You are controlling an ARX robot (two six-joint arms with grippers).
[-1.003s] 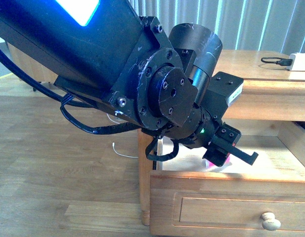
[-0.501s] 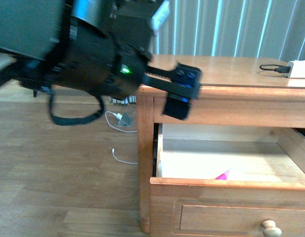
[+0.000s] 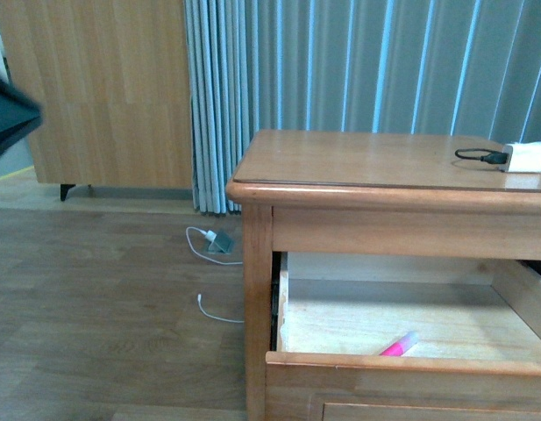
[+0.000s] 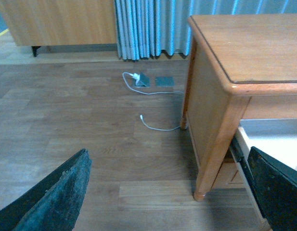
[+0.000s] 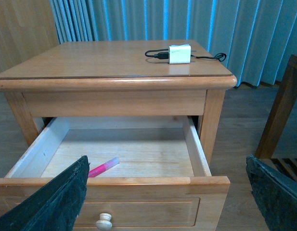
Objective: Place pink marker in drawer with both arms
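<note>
**Right claw** [image 5: 166, 161]: Spread wide, holding nothing. Its two dark fingers [image 5: 57, 202] stand well apart and frame the open front of the furniture. The claw hangs in front of and above the pulled-out drawer, clear of it.

**Marker** [image 5: 102, 167]: Pink, with a pale end. It lies flat on the pale floor of the drawer, below and ahead of the right claw. It is nearer one finger than the other, and its near end is hidden behind that finger's tip. It is apart from the claw and rests at a slant, close behind the drawer's front board. The front view shows it [image 3: 399, 345] in the same place, just behind the front edge.

**Drawer** [image 5: 138, 181]: Honey-brown wood, pulled well out, directly below the gap of the right claw. A round pale knob [image 5: 104, 221] sits on its front panel, lower than the claw.

**Table** [image 5: 114, 60]: Stands beyond the right claw. It carries a white charger [image 5: 180, 54] with a black lead nearer the front edge.

**Left claw** [image 4: 167, 156]: Fingers [image 4: 278, 192] spread wide, holding nothing. It hovers over the wooden floor [image 4: 90, 120], beside the table's corner leg. One finger overlaps the drawer's side in its view.

**Cable** [image 4: 155, 126]: White, loose on the floor ahead of the left claw, near the table leg.

**Curtain** [image 3: 358, 61]: Blue-grey pleats, behind the table.
</note>
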